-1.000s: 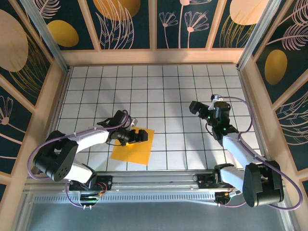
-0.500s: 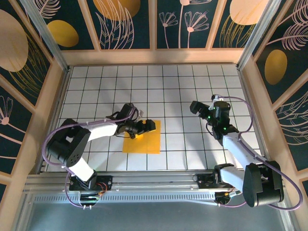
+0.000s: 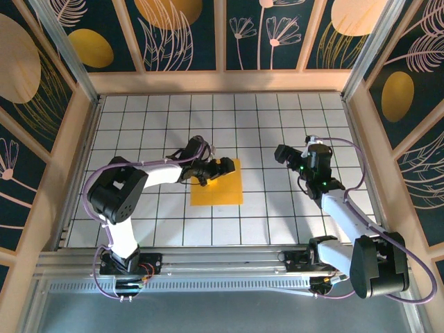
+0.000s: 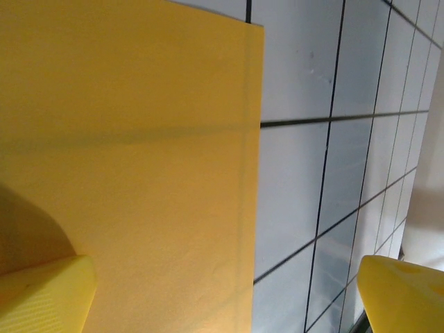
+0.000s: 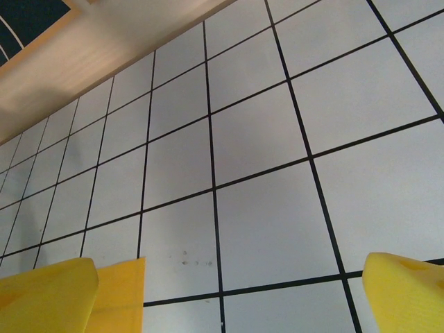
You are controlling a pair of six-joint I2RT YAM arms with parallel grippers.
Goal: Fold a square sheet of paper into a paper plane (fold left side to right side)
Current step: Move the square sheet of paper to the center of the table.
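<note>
Near the worktop's (image 3: pixel 277 111) middle, the sheet (image 3: pixel 218 191) lay flat and unfolded, both end effectors released.

The left end effector (image 3: pixel 220 166) hung spread across the sheet's far edge, one finger (image 4: pixel 41 295) over paper and the other over bare tiles, probably to square it with the grid or catch an edge before the left-to-right fold. The right end effector (image 3: pixel 281 154) hovered wide open beside the right edge, holding nothing, likely kept clear of where the flap should land.

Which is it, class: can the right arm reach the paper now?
Probably yes: only bare tiles lie between the open right pincer and the square sheet of paper; the left pincer crowds its far edge.
</note>
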